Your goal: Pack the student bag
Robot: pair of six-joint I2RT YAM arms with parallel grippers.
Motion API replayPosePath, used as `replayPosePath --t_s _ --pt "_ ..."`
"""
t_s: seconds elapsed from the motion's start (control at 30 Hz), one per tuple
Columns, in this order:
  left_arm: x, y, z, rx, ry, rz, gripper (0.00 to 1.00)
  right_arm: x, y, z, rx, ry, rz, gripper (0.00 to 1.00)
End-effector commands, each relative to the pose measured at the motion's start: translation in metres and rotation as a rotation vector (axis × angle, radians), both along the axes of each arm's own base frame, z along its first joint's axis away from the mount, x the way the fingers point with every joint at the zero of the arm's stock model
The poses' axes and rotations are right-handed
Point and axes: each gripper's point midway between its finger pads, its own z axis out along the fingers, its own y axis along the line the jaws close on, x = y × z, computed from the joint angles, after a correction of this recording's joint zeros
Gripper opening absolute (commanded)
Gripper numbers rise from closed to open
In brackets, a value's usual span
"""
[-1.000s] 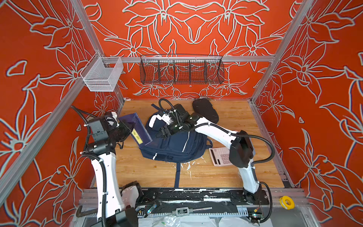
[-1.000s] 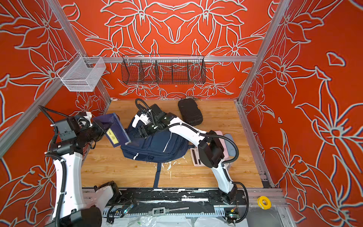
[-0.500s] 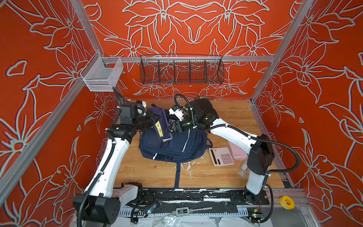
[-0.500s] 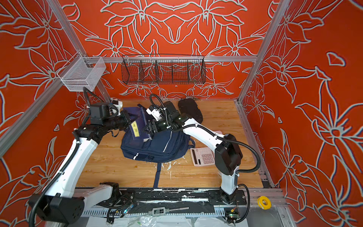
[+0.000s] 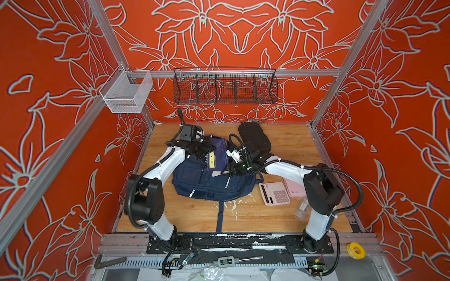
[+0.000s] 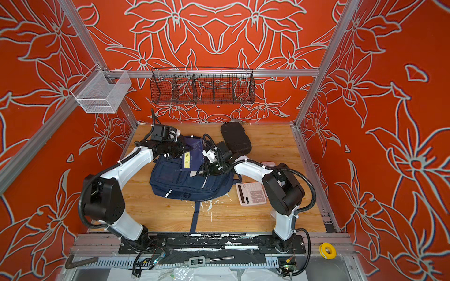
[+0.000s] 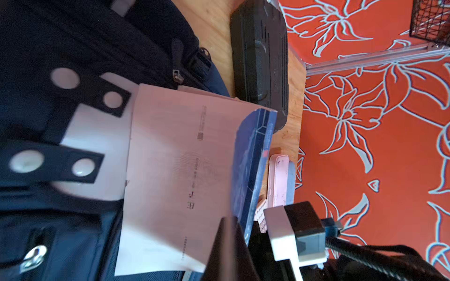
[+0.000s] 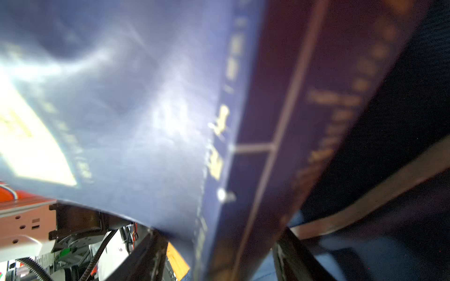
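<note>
student bag (image 5: 209,181) mouth: blocked by blue book (image 5: 219,153), left gripper (image 5: 203,152), right gripper (image 5: 227,171) | behind-right: black case (image 5: 254,137) | right: calculator (image 5: 275,193) | front floor (image 5: 190,219): free

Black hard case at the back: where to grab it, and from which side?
Black hard case: probably top-down, jaws across its narrow width on the far half. It lies flat with its long axis running away from the base, and the right arm crowds its near end.

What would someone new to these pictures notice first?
The red walls with white flower outlines hit first. Then, in the middle of the wooden table, both arms meet over the navy student bag, the left gripper clamped on a blue book at the bag's far end, the right gripper close beside it.
</note>
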Motion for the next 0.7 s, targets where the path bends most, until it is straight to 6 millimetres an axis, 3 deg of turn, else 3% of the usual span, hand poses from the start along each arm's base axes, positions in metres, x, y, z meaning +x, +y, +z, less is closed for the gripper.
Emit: replayPosePath --t_s 0.0,0.17,0.27,0.47,0.67 --pt "0.008 -0.011 -0.013 0.006 0.019 -0.041 0.0 0.028 -0.013 0.009 0.003 -0.058 -0.118 0.68" --pt "0.02 -0.023 -0.031 0.001 0.061 -0.058 0.0 0.042 -0.04 0.008 -0.125 -0.136 -0.155 0.68" --pt "0.028 -0.029 -0.035 -0.007 0.072 -0.061 0.0 0.041 -0.05 0.015 -0.11 -0.158 -0.167 0.7" --pt "0.04 -0.043 -0.041 -0.019 0.089 -0.077 0.0 0.045 -0.048 0.03 0.048 -0.2 -0.161 0.78" --pt "0.048 -0.056 -0.042 -0.022 0.094 -0.101 0.0 0.068 -0.057 0.02 0.11 -0.103 -0.247 0.8"
